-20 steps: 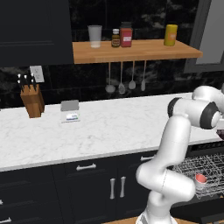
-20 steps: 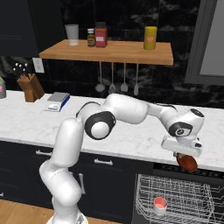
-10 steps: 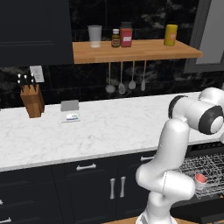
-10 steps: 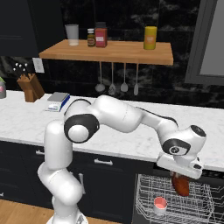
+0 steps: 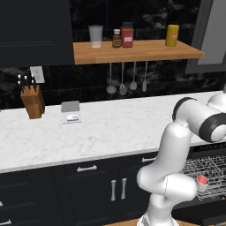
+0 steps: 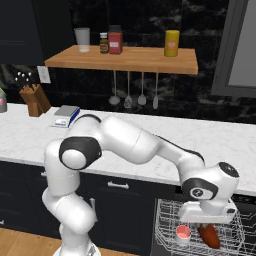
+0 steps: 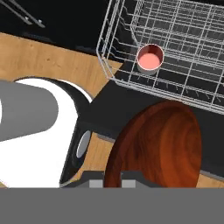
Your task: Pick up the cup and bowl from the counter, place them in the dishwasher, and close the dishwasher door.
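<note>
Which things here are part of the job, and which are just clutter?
Job:
- bowl, held by the end effector over the rack
- cup, standing in the rack
- dishwasher, open
- counter

Clutter:
- knife block
- tumbler, two jars and yellow can on the shelf
- hanging utensils

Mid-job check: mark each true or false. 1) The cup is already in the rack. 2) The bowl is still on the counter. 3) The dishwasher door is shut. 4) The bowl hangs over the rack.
1) True: the cup stands upright in the rack.
2) False: the gripper holds the bowl.
3) False: the dishwasher door is open.
4) True, as the right base view shows.
</note>
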